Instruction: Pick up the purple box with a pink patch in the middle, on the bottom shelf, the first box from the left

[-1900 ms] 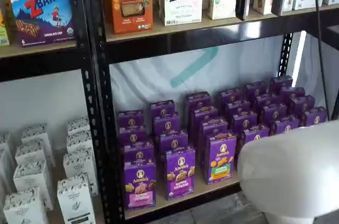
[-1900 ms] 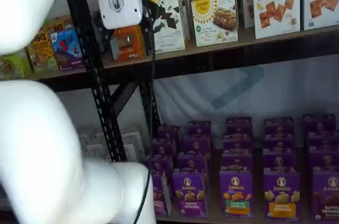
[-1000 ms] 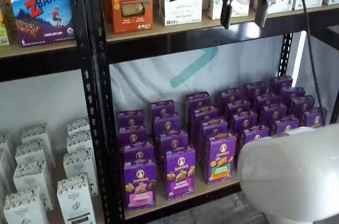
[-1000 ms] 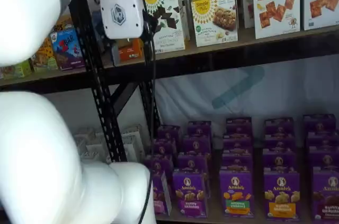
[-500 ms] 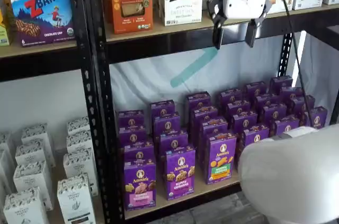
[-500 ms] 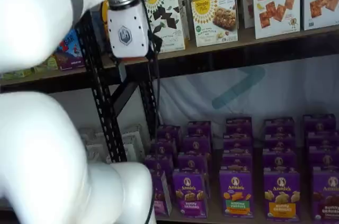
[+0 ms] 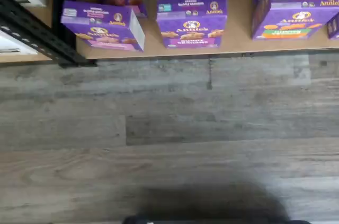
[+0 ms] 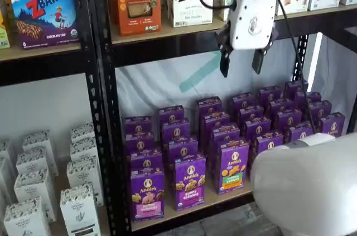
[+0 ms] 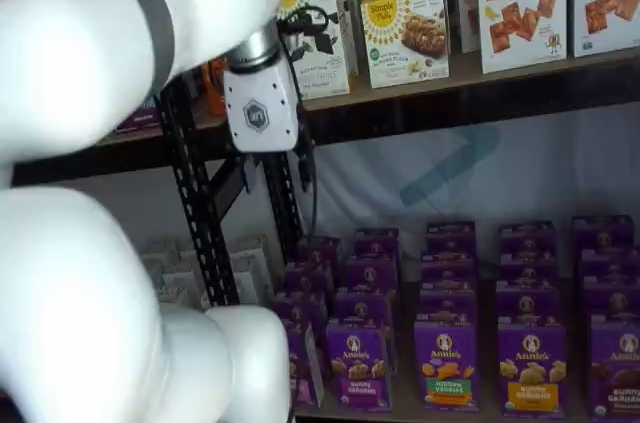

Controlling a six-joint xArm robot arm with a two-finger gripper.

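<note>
Purple box (image 8: 147,194) with the pink band stands at the front left corner of the bottom shelf (image 8: 223,196), a small gap from a darker-banded carton (image 8: 189,182) beside it. The gripper (image 8: 241,62) hangs well above, fingers spread and empty. Descending off-line, a finger could strike that neighbour or the rack post (image 8: 106,135).

A mock shop: black metal racks (image 8: 100,107) stocked with rows of boxed snacks (image 8: 189,180)
</note>
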